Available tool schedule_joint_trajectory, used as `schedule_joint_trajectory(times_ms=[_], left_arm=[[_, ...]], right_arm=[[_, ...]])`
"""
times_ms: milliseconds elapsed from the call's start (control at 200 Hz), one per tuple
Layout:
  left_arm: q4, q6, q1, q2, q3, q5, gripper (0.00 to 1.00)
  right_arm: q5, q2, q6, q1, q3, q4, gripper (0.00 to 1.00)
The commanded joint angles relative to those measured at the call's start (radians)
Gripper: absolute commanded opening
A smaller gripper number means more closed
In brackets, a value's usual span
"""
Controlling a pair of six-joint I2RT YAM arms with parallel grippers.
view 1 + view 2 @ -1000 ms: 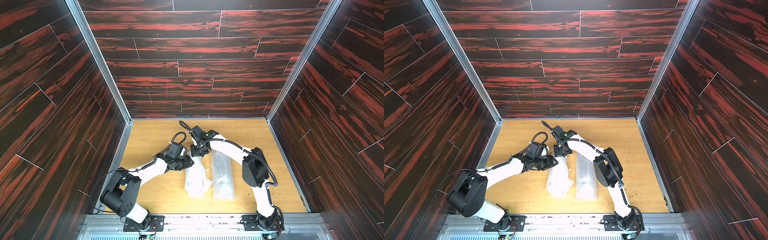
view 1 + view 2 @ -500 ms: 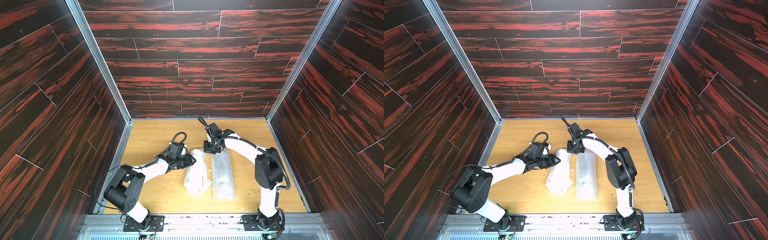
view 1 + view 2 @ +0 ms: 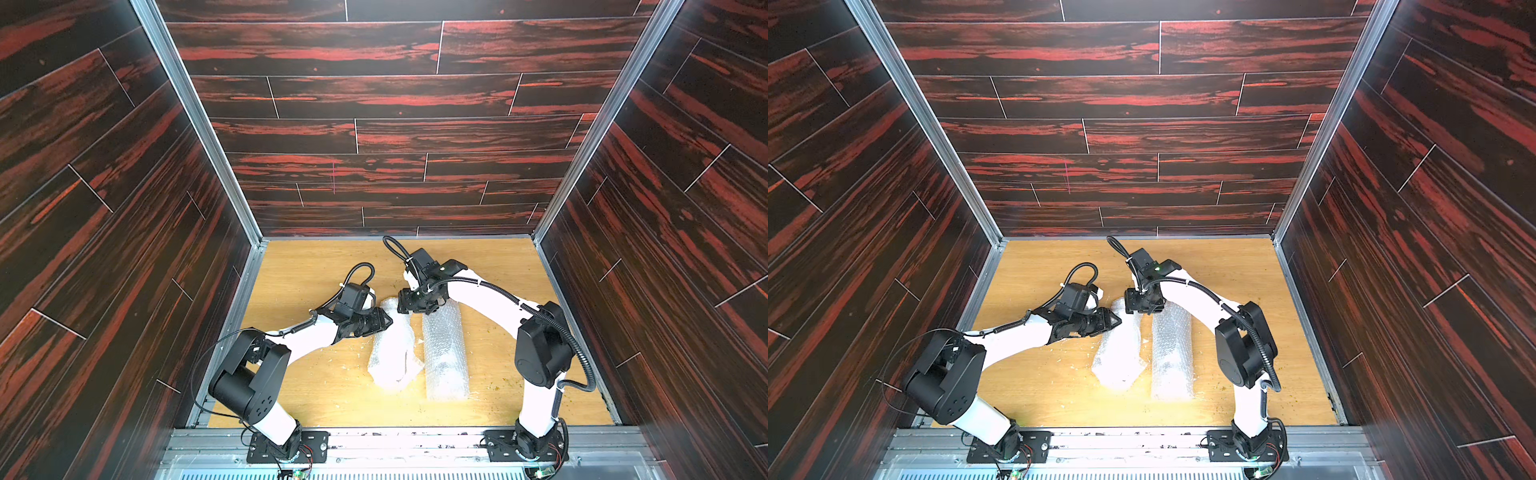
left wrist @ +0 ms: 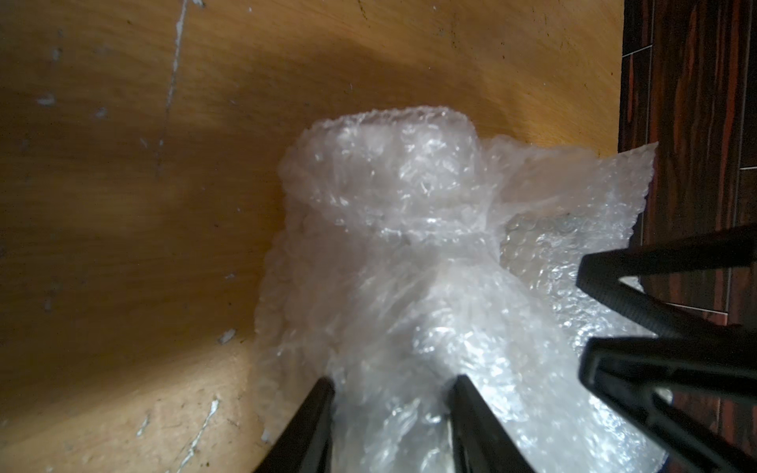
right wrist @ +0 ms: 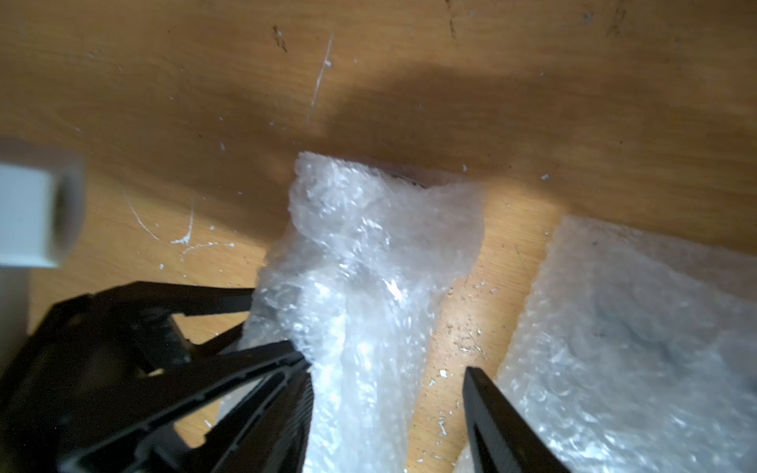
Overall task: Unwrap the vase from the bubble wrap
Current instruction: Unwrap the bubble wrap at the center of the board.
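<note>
Two bundles of bubble wrap lie side by side on the wooden floor. The left one [image 3: 392, 353] [image 3: 1119, 357] is crumpled and narrows like a neck. The right one [image 3: 444, 357] [image 3: 1173, 357] is a tidy roll. The vase is hidden inside the wrap. My left gripper [image 3: 387, 321] [image 4: 393, 393] is shut on the far end of the crumpled bundle [image 4: 389, 229]. My right gripper [image 3: 417, 309] [image 5: 389, 381] hangs open over the far ends. One finger [image 5: 301, 381] touches the crumpled bundle [image 5: 368, 254], the other stands beside the roll [image 5: 639, 327].
The wooden floor [image 3: 316, 266] is walled in by dark red panels on three sides, with a metal rail [image 3: 407, 440] at the front carrying both arm bases. Small white scraps and scratches dot the floor [image 5: 188, 241]. The two grippers are close together.
My right gripper has gone from shut to open, swinging right and then back toward the crumpled bundle's far end. The left gripper keeps its hold and has barely moved.
</note>
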Motion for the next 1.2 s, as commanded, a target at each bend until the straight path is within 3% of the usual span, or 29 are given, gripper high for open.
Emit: schedule_joint_trajectory(times_ms=[0,346,501,711,932,1032,1112,1197], left_arm=[[-0.253,0.023,-0.01,0.069,-0.059,-0.092,0.47],[-0.257,0.029,-0.011,0.069,-0.052,-0.098,0.46],[-0.261,0.027,-0.01,0.069,-0.042,-0.1,0.46],[-0.269,0.037,-0.011,0.069,-0.038,-0.107,0.46],[-0.297,0.053,-0.025,0.099,-0.01,-0.12,0.46],[-0.306,0.049,-0.031,0.111,0.01,-0.127,0.46],[-0.3,0.038,-0.031,0.114,0.006,-0.127,0.46],[-0.291,0.031,-0.031,0.11,-0.005,-0.123,0.46]], right_arm=[[0.004,0.013,-0.034,0.009,-0.014,-0.044,0.57],[-0.002,0.066,-0.031,0.02,0.003,-0.016,0.55],[0.051,0.103,-0.054,0.019,0.018,-0.031,0.46],[0.105,0.157,-0.07,0.021,0.107,-0.05,0.23],[0.143,0.289,-0.079,0.024,0.28,-0.096,0.22],[0.151,0.325,-0.092,0.025,0.333,-0.122,0.13],[0.155,0.317,-0.1,0.027,0.352,-0.148,0.14],[0.157,0.272,-0.103,0.028,0.307,-0.15,0.26]])
